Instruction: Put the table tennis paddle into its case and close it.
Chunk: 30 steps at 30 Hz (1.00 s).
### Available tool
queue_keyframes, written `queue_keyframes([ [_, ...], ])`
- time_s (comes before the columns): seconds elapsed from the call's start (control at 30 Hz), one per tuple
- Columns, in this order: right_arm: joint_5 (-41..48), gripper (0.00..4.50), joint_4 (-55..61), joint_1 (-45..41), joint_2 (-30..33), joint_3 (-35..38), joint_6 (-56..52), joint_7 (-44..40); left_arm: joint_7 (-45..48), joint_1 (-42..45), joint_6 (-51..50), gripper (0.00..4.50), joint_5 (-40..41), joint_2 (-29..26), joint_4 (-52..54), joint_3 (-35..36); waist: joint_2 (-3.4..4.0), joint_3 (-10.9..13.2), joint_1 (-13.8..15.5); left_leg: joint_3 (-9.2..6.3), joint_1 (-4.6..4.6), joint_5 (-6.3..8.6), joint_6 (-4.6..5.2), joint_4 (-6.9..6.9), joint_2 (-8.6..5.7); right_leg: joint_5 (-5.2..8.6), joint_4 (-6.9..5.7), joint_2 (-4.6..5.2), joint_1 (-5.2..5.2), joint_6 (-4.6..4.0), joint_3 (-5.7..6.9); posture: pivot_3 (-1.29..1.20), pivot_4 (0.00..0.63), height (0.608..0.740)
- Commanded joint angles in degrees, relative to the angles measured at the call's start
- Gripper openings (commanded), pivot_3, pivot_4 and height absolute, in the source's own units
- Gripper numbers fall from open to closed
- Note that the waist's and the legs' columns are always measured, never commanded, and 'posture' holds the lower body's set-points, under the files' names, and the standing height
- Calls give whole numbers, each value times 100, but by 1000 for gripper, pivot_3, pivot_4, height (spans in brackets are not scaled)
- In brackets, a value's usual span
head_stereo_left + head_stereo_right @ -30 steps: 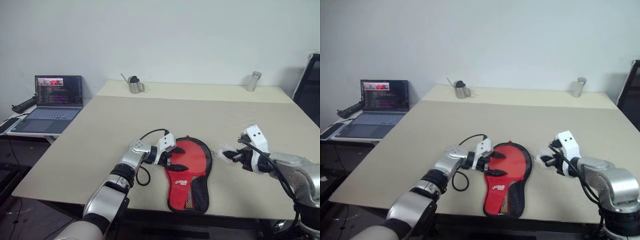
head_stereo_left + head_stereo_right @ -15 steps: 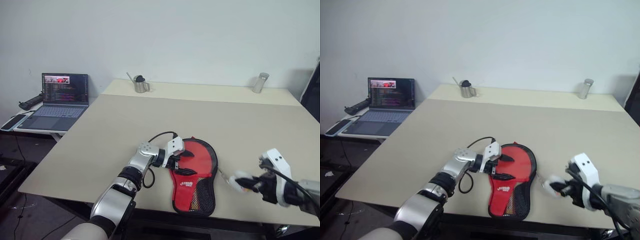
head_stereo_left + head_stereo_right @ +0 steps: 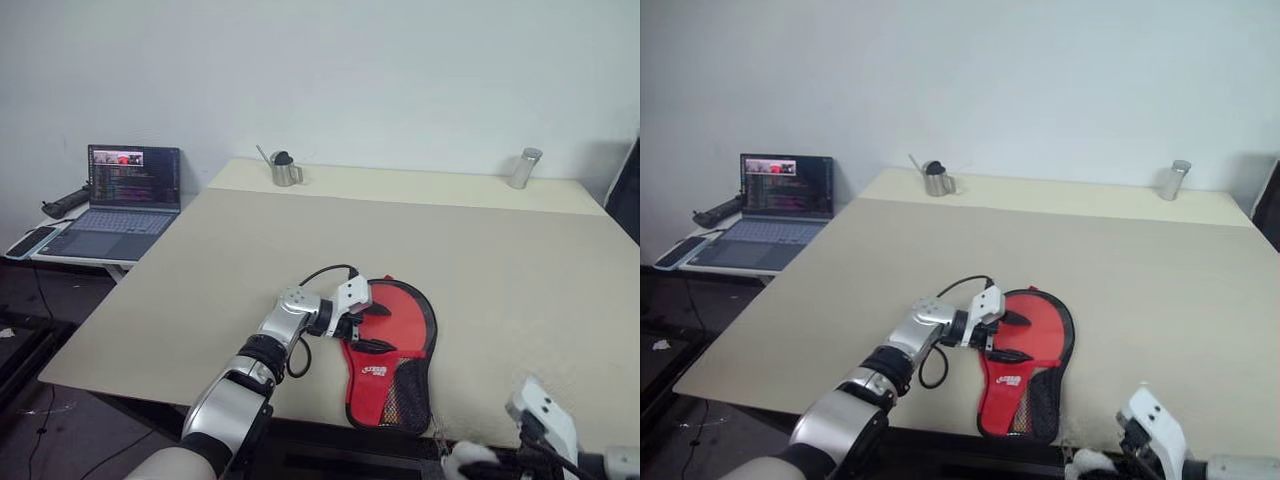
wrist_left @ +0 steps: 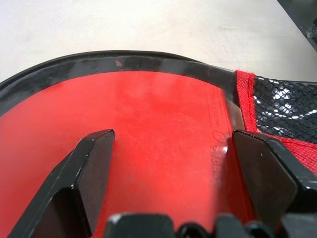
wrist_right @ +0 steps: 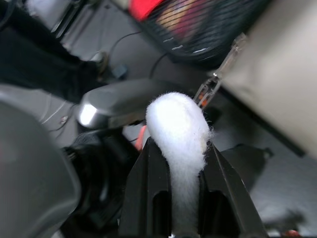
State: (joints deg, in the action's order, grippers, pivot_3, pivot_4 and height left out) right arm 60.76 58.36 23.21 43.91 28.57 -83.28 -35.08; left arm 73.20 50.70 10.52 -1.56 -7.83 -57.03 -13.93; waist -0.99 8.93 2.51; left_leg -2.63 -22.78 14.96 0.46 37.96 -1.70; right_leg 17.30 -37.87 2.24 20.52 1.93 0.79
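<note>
The left hand [image 3: 364, 328] is bracing the case [image 3: 392, 360] with fingers spread wide — steadying it — while the right hand [image 5: 178, 163] is pinching a white fluffy zip-pull tuft [image 5: 177, 124].

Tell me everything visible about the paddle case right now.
The case is a soft, paddle-shaped pouch, red on top with black edging, a white logo and a black mesh pocket at its narrow end. It lies flat near the table's front edge, narrow end toward the robot. The open left gripper rests over its round end, fingers straddling the red face.

Red, black-edged, mesh-pocketed case [image 3: 390, 350] lies flat at the table's [image 3: 250, 240] near edge.
</note>
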Motion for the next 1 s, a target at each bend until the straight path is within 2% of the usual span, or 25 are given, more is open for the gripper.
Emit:
queue_keyframes([
  [0.03,508,177,164,301,296,-365,527,271,128,-249,-121,4148,-314,86,-221,-346,-2,-1,-6,-3,1,0,0,0,1,1,1,-1,-1,1,3,0,150,740],
  [0.27,440,177,164,386,476,-918,1230,887,134,-176,-117,4148,-322,137,-231,-355,-6,-1,0,-11,-4,0,0,0,-2,3,11,0,-7,7,11,0,150,740],
  [0.47,428,2173,164,466,1043,-1047,1894,592,126,-163,-118,4148,-331,137,-214,-324,-8,0,-1,-13,-3,0,0,1,-2,3,12,0,-9,8,14,0,150,740],
  [0.53,484,2814,164,545,1288,-1002,2357,221,116,-164,-124,4148,-327,146,-198,-317,-7,0,-1,-15,-3,0,-1,1,-2,3,13,-1,-10,9,16,0,150,740],
  [0.67,292,2814,115,697,1439,-661,2879,-260,37,-166,-117,4148,-280,190,-144,-266,-15,1,1,-15,-1,0,-1,3,-2,2,15,-1,-14,11,17,0,150,740],
  [0.83,-53,2814,-985,-855,1106,-927,3343,71,107,-447,-161,4148,15,42,785,-112,-26,11,-98,-12,2,0,-1,9,0,-5,22,1,-19,22,11,0,150,740],
  [0.93,-1146,2814,-2211,-2163,676,-1816,4122,-236,-11,-1224,-1045,4148,569,-414,2933,240,-28,24,-138,-12,-3,0,-1,1,1,-8,28,2,-11,20,4,0,150,740],
  [1.0,-1625,2814,-2998,-2766,504,-2258,4428,-551,-191,-1679,-1617,4148,788,-712,4120,385,-23,38,-240,-8,-13,-1,-3,-5,6,-24,23,-1,9,-12,-3,0,150,740],
])
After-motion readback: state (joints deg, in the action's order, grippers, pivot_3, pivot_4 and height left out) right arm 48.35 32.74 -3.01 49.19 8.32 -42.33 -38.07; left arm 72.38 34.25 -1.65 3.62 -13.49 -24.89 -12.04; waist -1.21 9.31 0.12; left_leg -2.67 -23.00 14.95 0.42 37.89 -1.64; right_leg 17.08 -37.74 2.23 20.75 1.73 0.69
